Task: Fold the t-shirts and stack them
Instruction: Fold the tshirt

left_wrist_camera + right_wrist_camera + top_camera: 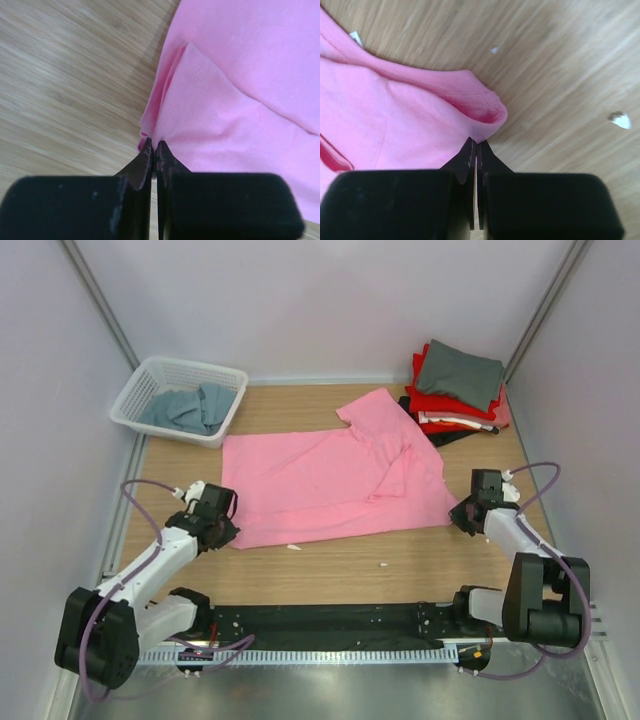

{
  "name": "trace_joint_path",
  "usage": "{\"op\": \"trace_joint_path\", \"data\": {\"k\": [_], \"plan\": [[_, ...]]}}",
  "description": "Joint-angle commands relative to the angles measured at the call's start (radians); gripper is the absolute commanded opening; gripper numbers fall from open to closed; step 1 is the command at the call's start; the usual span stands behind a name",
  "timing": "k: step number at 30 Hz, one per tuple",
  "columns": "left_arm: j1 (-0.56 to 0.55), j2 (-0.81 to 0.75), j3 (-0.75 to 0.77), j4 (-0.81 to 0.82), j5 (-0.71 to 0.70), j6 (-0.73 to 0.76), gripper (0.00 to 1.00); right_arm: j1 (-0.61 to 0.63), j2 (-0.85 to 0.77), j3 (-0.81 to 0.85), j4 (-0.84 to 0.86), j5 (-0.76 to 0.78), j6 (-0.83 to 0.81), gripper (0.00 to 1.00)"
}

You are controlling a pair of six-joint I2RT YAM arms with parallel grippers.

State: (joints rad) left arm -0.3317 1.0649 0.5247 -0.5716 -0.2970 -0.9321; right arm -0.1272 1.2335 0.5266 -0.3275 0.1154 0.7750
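The pink t-shirt (330, 480) lies spread on the wooden table, one sleeve folded over near its right side. My left gripper (228, 531) is shut on its near left corner; in the left wrist view the gripper (154, 145) pinches the pink cloth (240, 100). My right gripper (462, 516) is shut on the near right corner; in the right wrist view the gripper (477, 142) nips the hemmed corner (480, 112). A stack of folded shirts (455, 390), grey on top of red with black beneath, sits at the far right. A grey-blue shirt (185, 408) lies in the basket.
A white plastic lattice basket (135, 392) stands at the far left. Small white scraps (294, 547) lie on the table near the shirt's front edge, and one shows in the right wrist view (620, 119). White walls close in the sides and back.
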Motion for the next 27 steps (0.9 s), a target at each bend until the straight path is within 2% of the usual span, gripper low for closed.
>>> {"op": "trace_joint_path", "data": {"k": [1, 4, 9, 13, 17, 20, 22, 23, 25, 26, 27], "plan": [[0.01, -0.071, 0.046, -0.063, -0.074, 0.021, 0.0, -0.018, -0.077, 0.022, -0.103, 0.12, -0.028, 0.01], [0.01, -0.104, 0.037, -0.086, -0.057, 0.01, 0.0, -0.023, -0.121, 0.016, -0.168, 0.127, -0.003, 0.01], [0.01, -0.128, 0.038, -0.119, -0.005, -0.04, 0.0, -0.025, -0.259, -0.019, -0.234, 0.053, 0.078, 0.01], [0.008, -0.163, 0.047, -0.172, 0.019, -0.056, 0.0, -0.025, -0.36, -0.03, -0.344, 0.05, 0.089, 0.01], [0.008, -0.243, 0.028, -0.182, 0.053, -0.097, 0.0, -0.023, -0.476, -0.063, -0.398, 0.004, 0.128, 0.01], [0.008, -0.243, 0.032, -0.192, 0.068, -0.103, 0.0, -0.025, -0.517, -0.068, -0.433, 0.006, 0.144, 0.02], [0.007, -0.246, 0.044, -0.232, 0.071, -0.105, 0.01, -0.025, -0.525, -0.051, -0.473, 0.004, 0.161, 0.13], [0.0, -0.253, 0.043, -0.237, 0.078, -0.115, 0.06, -0.025, -0.528, -0.04, -0.484, 0.01, 0.161, 0.37], [-0.007, -0.286, 0.044, -0.241, 0.097, -0.122, 0.18, -0.025, -0.539, -0.007, -0.521, 0.029, 0.156, 0.67], [-0.007, -0.296, 0.05, -0.25, 0.122, -0.122, 0.36, -0.025, -0.552, 0.001, -0.531, 0.038, 0.161, 0.89], [-0.007, -0.305, 0.063, -0.264, 0.13, -0.122, 0.45, -0.023, -0.555, 0.025, -0.551, 0.043, 0.162, 0.94]]}}
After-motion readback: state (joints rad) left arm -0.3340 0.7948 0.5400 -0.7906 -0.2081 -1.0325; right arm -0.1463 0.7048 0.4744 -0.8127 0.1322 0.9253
